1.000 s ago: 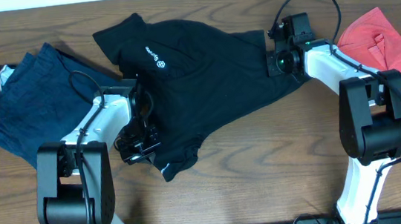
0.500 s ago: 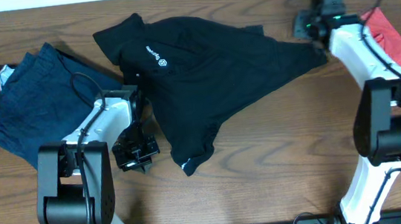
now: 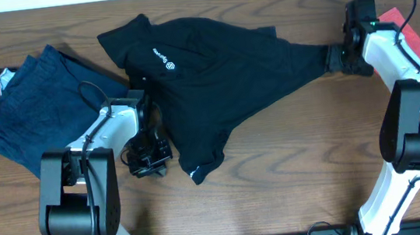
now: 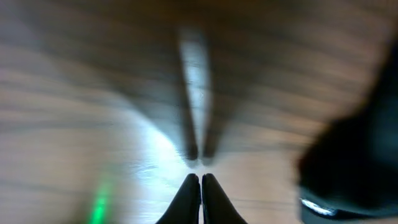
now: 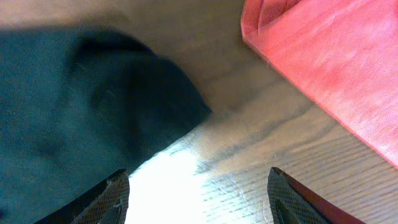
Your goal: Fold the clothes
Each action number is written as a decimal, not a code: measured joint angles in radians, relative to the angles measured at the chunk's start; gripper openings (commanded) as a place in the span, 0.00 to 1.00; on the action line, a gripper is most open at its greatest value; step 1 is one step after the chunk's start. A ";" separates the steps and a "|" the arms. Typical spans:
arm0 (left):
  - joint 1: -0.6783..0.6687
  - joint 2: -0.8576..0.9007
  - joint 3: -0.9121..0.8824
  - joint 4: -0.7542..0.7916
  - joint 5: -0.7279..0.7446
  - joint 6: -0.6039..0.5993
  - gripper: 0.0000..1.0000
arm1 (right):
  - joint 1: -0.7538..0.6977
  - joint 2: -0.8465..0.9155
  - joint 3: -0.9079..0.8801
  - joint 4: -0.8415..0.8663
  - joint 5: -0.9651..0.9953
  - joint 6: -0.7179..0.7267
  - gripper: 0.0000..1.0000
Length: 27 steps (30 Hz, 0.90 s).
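Observation:
The black T-shirt (image 3: 221, 77) lies spread across the middle of the table, white chest logo (image 3: 163, 58) up, one end drawn out to a point at the right. My right gripper (image 3: 338, 55) is at that point, open, with bare wood between its fingers; in the right wrist view (image 5: 198, 186) the black fabric (image 5: 81, 112) lies just left of the left fingertip (image 5: 112, 193). My left gripper (image 3: 149, 158) is shut and holds nothing, on the wood beside the shirt's lower left edge (image 4: 354, 162). Its fingertips (image 4: 201, 186) press together.
A navy garment (image 3: 29, 105) lies crumpled at the left, close to the left arm. A red garment (image 3: 397, 19) lies at the right edge behind the right arm and shows in the right wrist view (image 5: 329, 56). Both arm bases stand at the table's front.
The right gripper carried the shirt's right end outward to the right, stretching the shirt, then opened and let go. The shirt's lower hem slid right, away from the shut left gripper.

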 measured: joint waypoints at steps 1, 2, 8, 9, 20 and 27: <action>0.000 0.000 0.000 0.006 0.024 0.004 0.06 | -0.003 0.000 -0.022 0.024 0.000 -0.003 0.70; 0.000 0.000 0.000 0.011 0.047 0.009 0.06 | -0.004 0.000 -0.039 0.045 0.000 -0.005 0.69; 0.000 0.000 0.000 0.015 0.117 0.018 0.06 | -0.007 -0.002 -0.146 0.224 -0.050 -0.010 0.68; 0.000 0.000 0.000 0.016 0.126 0.019 0.06 | -0.007 -0.002 -0.160 0.266 -0.061 -0.010 0.67; 0.000 0.000 0.000 0.039 0.166 0.022 0.12 | -0.009 -0.019 -0.229 0.426 -0.111 -0.014 0.63; 0.000 0.000 0.000 0.042 0.166 0.022 0.12 | -0.026 -0.060 -0.236 0.354 -0.179 -0.001 0.68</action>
